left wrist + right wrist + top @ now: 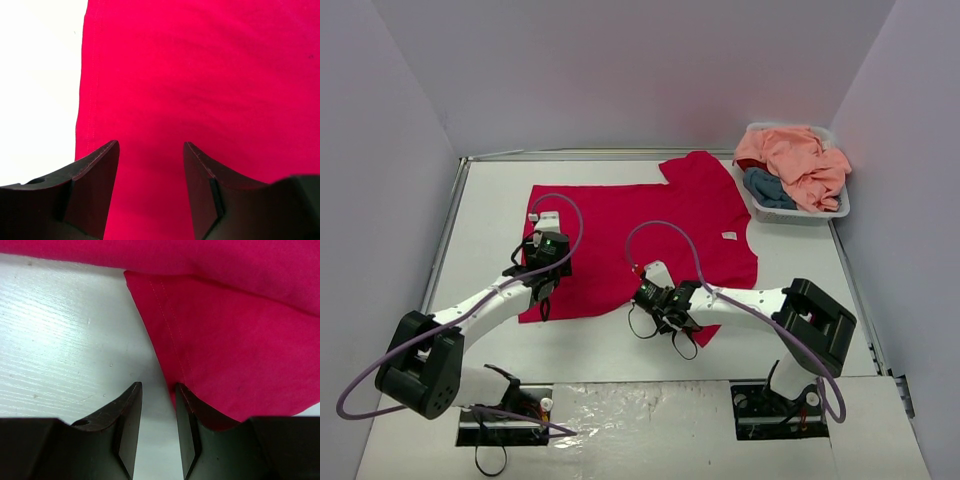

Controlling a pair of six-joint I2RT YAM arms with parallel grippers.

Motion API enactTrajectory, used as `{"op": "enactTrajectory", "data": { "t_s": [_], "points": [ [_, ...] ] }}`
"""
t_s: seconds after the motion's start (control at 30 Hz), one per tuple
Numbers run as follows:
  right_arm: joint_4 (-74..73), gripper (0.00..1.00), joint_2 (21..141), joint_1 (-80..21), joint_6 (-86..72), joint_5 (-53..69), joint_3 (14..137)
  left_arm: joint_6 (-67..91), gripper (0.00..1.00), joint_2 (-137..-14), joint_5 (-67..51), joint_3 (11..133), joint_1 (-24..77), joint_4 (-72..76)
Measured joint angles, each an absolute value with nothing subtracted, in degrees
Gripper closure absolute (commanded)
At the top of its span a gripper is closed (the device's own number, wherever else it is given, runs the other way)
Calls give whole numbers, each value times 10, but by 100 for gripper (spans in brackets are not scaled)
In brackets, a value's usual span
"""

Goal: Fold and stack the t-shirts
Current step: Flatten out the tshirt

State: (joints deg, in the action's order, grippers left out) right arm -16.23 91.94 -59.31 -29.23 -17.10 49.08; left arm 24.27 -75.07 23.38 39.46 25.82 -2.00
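On the table (620,350) one red t-shirt (650,230) is spread; a peach one (795,155) and a teal one (767,190) are heaped in one basket (800,216). The left gripper (150,145) is held half open over the red cloth, the right gripper (158,385) narrowly parted at its hem, both empty.

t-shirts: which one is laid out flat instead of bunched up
The crimson-red t-shirt, spread flat on the table. The peach-pink t-shirt and teal-blue t-shirt lie crumpled in the white basket at the far right.
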Motion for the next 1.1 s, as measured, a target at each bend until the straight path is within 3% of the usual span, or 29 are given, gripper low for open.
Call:
{"op": "enactTrajectory", "data": {
  "t_s": [0.17, 0.5, 1.1],
  "points": [
    [-163, 71, 920, -593, -300, -176, 491, 243, 48, -751, 231, 395, 258, -20],
    [-159, 82, 926, -594, -327, -178, 491, 243, 47, -750, 227, 395, 258, -20],
    [-176, 83, 884, -609, -384, -186, 455, 243, 47, -747, 223, 394, 258, -19]
  ]
}}
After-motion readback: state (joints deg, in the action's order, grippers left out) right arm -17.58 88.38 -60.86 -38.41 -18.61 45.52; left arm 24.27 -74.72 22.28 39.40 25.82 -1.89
